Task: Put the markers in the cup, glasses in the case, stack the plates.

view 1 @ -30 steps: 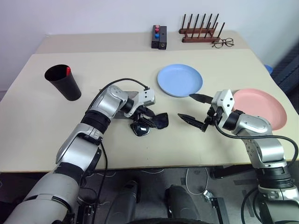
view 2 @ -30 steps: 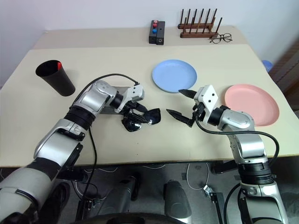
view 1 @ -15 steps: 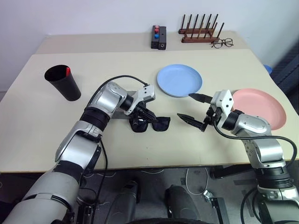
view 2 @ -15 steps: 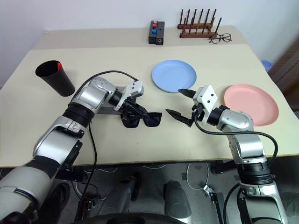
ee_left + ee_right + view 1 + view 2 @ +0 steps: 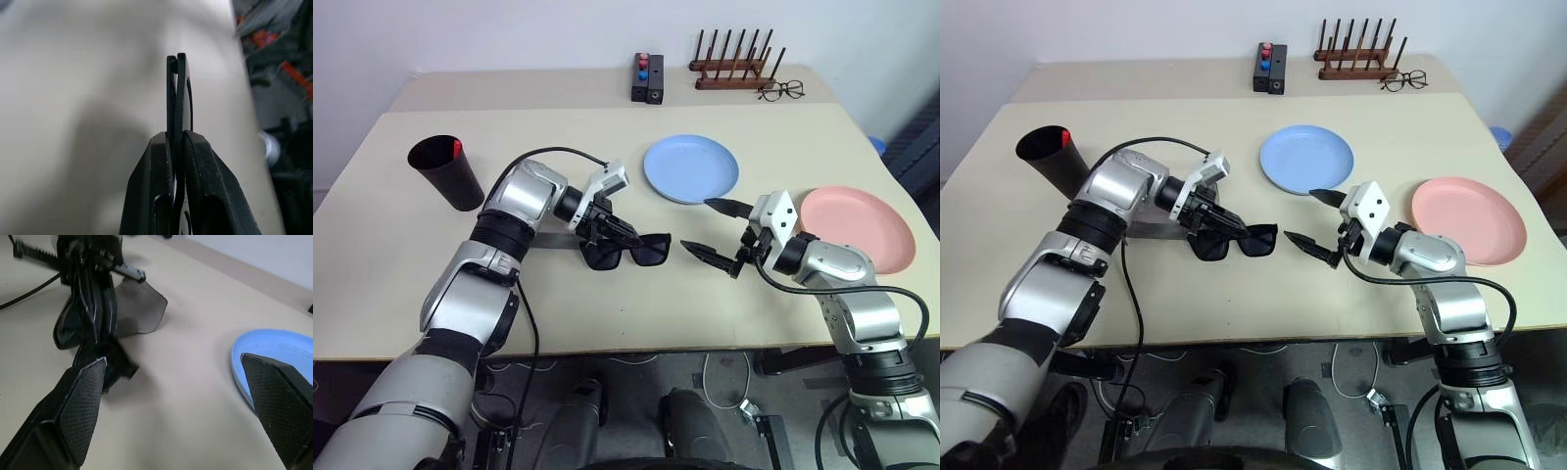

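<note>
The left gripper [image 5: 612, 230] is pinching the glasses [image 5: 628, 252] above the counter [image 5: 607, 304], the right gripper [image 5: 713, 229] is waiting spread wide, and the glasses probably need carrying to the case [image 5: 543, 240] next.

A beige tabletop [image 5: 607, 323] spans the frame, with a second, narrower surface of the same colour butted against its far edge. On that far strip, at upper centre, lies a black block [image 5: 646, 80] topped with two red knobs and one blue knob. To its right stands a dark wooden rack [image 5: 734, 65] with a row of upright pegs. Just beside the rack's right end rest thin-framed clear-lens spectacles [image 5: 781, 91]. A pale wall [image 5: 509, 34] runs behind. Below the near edge, at the bottom of the frame, cables [image 5: 724, 377] trail across a grey floor [image 5: 626, 392]
</note>
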Tool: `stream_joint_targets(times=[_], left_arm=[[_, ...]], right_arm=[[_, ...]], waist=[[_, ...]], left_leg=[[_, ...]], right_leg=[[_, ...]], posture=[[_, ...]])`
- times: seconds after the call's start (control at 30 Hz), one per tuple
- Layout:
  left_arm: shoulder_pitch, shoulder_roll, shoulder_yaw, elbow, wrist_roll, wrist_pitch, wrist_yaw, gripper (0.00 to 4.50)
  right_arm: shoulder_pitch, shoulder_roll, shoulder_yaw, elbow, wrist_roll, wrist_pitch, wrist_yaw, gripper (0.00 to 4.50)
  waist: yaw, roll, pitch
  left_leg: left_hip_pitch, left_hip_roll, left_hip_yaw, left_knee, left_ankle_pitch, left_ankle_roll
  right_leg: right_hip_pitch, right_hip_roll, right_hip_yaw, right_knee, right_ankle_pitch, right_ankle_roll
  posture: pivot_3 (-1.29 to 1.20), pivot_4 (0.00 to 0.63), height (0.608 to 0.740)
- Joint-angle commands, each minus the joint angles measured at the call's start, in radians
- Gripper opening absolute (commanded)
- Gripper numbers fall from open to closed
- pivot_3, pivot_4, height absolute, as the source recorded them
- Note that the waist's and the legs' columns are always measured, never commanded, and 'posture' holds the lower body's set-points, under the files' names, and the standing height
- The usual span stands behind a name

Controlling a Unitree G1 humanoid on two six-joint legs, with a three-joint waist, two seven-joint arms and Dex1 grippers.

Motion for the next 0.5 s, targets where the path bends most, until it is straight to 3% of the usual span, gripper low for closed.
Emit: stream_joint_targets(times=[0.03, 0.3, 0.5], left_arm=[[-0.050, 0.015, 0.050, -0.027, -0.058, 0.046, -0.026, 0.28], [-0.102, 0.127, 0.012, 0.013, -0.077, -0.040, -0.046, 0.28], [-0.176, 0.250, -0.035, 0.178, -0.038, -0.306, -0.046, 0.28]], right_arm=[[-0.019, 0.005, -0.010, -0.013, 0.000, -0.022, -0.004, 4.50], [-0.025, 0.011, -0.005, -0.008, 0.000, -0.022, -0.003, 4.50], [-0.026, 0.013, -0.017, -0.016, 0.033, -0.017, 0.011, 4.50]], waist=[[0.000, 0.000, 0.000], [-0.002, 0.000, 0.000], [0.000, 0.000, 0.000]], left_leg=[[0.000, 0.000, 0.000, 0.000, 0.000, 0.000], [0.000, 0.000, 0.000, -0.001, 0.000, 0.000], [0.000, 0.000, 0.000, 0.000, 0.000, 0.000]], right_leg=[[0.000, 0.000, 0.000, 0.000, 0.000, 0.000], [-0.001, 0.000, 0.000, 0.000, 0.000, 0.000], [-0.001, 0.000, 0.000, 0.000, 0.000, 0.000]], posture=[[0.00, 0.150, 0.738], [0.00, 0.150, 0.738], [0.00, 0.150, 0.738]])
